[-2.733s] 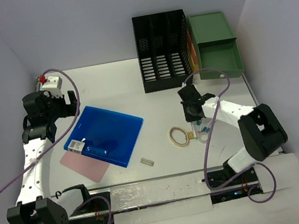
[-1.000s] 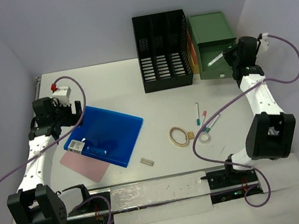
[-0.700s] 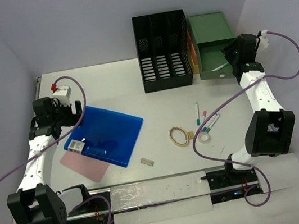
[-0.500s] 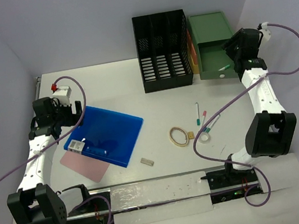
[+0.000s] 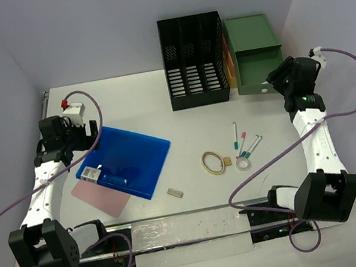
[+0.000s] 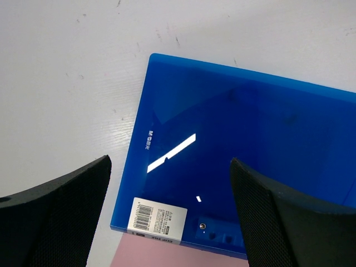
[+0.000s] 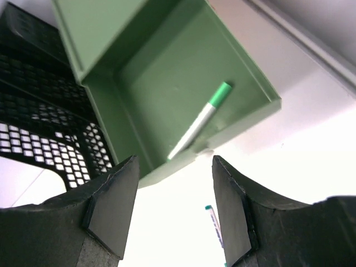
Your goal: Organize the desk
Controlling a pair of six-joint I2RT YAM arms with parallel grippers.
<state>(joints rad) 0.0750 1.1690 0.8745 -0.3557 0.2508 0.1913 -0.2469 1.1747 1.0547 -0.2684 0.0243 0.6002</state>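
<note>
The white desk (image 5: 133,107) carries a blue folder (image 5: 125,161) lying on a pink sheet (image 5: 96,195). My left gripper (image 5: 85,130) hangs open above the folder's (image 6: 233,139) far-left corner, holding nothing (image 6: 169,164). My right gripper (image 5: 277,81) is open and empty just in front of the green drawer (image 5: 259,70). In the right wrist view the drawer (image 7: 167,72) holds a green-capped marker (image 7: 200,125), which lies beyond the gripper (image 7: 174,164).
A black file rack (image 5: 195,59) stands beside the green drawer unit (image 5: 251,32) at the back. Four markers (image 5: 242,140), a tape ring (image 5: 242,162), a rubber band (image 5: 212,162), a small yellow piece (image 5: 227,161) and an eraser (image 5: 175,191) lie mid-desk.
My right gripper opened and let the green marker drop into the drawer, then drew back toward the near side. The left arm came down a little.
</note>
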